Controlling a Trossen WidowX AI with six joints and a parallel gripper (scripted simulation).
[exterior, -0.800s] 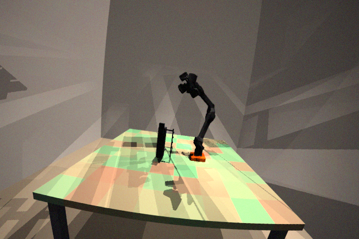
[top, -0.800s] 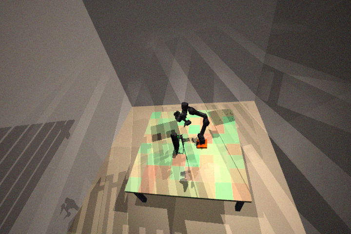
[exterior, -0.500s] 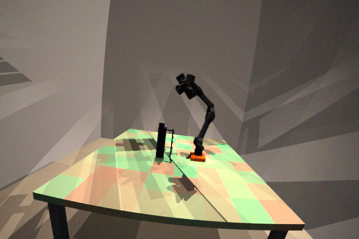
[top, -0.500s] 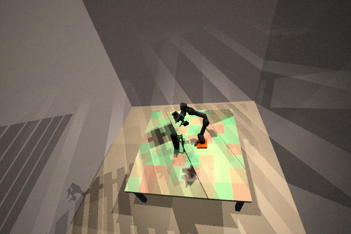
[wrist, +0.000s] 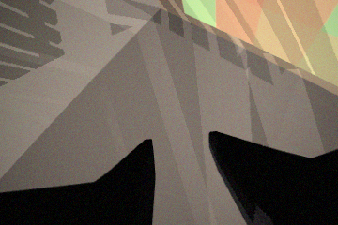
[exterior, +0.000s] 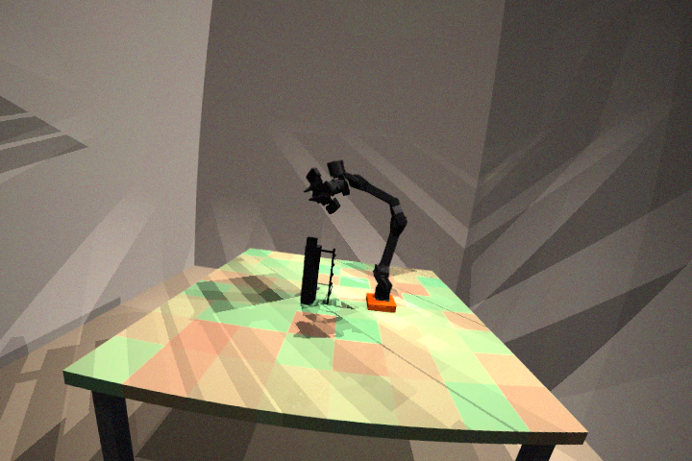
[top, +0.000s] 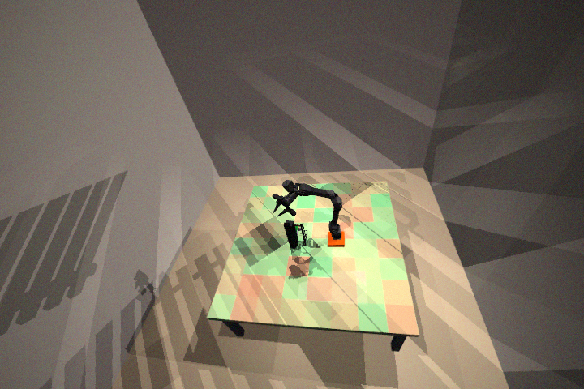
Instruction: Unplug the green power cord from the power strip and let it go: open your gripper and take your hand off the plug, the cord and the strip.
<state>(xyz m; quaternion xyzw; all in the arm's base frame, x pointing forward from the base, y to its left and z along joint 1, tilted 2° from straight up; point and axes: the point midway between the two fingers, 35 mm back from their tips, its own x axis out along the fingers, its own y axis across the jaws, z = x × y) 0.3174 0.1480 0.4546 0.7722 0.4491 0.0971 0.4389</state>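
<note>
Pincer hung high over table, half-narrowed, holding nothing; we judged green cord not yet unplugged from upright strip — grasp, pull, release all left

The worktop wears a patchwork of pale green, salmon and sandy-yellow squares, crossed by angular shadows. The arm is black on an orange base. The power strip is black, as are the fingers.
</note>
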